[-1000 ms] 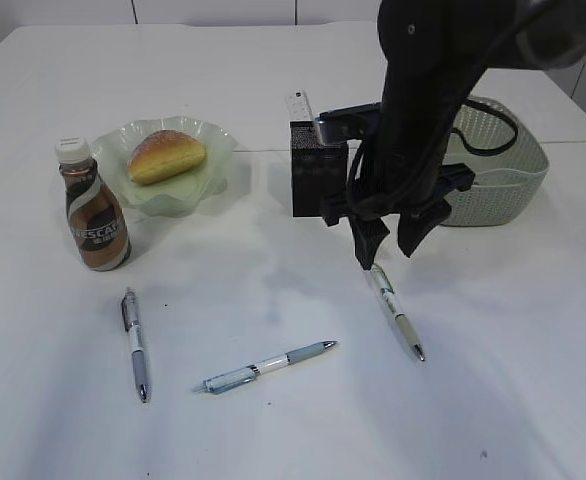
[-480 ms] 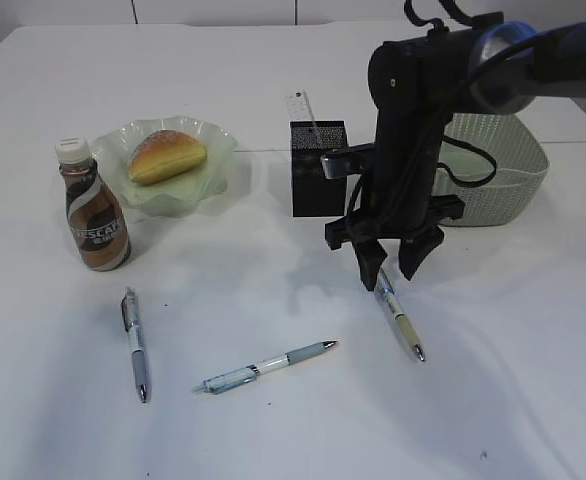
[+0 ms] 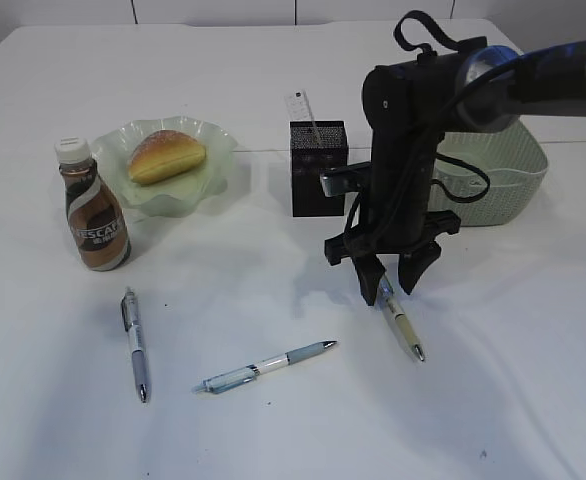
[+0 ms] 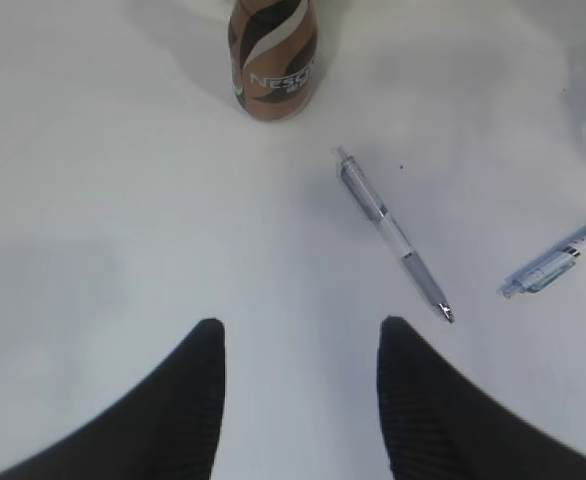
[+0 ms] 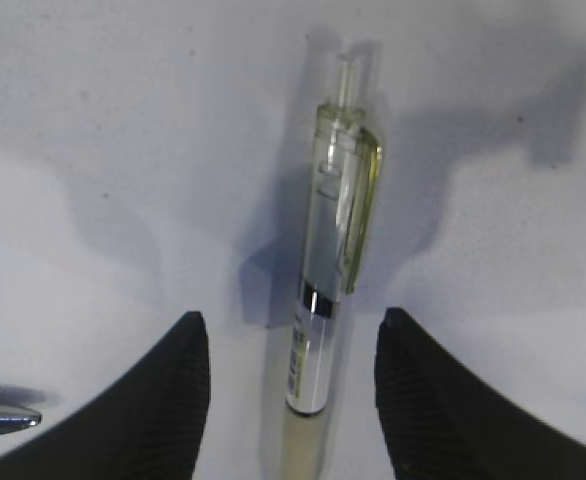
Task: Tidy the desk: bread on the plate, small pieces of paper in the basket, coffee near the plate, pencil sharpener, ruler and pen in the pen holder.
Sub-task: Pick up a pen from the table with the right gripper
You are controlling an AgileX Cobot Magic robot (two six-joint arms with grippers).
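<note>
Your right gripper (image 3: 391, 290) has dropped lower over the last second and now sits right down at the tabletop, straddling the clip end of the green-clipped pen (image 3: 401, 322). Look at your right wrist view: that same pen (image 5: 328, 300) lies flat between the two fingers (image 5: 163, 400), jaws apart on either side of the barrel, not touching it. Nothing is clamped there.

Nearest you on the table (image 3: 493, 400), the blue-tipped pen (image 3: 266, 366) lies at a slant in the middle, and the grey pen (image 3: 135, 343) lies off to the left, well apart from it. Your left gripper (image 4: 298, 400) shows only in its wrist view, fingers spread and empty above bare table, with the grey pen (image 4: 393, 232) ahead and to the right, and the blue-tipped one (image 4: 561, 262) at the frame edge.

Further back, the coffee bottle (image 3: 92, 208) stands upright just beside the plate (image 3: 188, 192), and the bread (image 3: 166, 154) lies on that plate. The black pen holder (image 3: 317, 170) stands behind your right arm with the ruler (image 3: 301, 107) poking out of it. The basket (image 3: 508, 180) sits far right, partly hidden by the arm.
</note>
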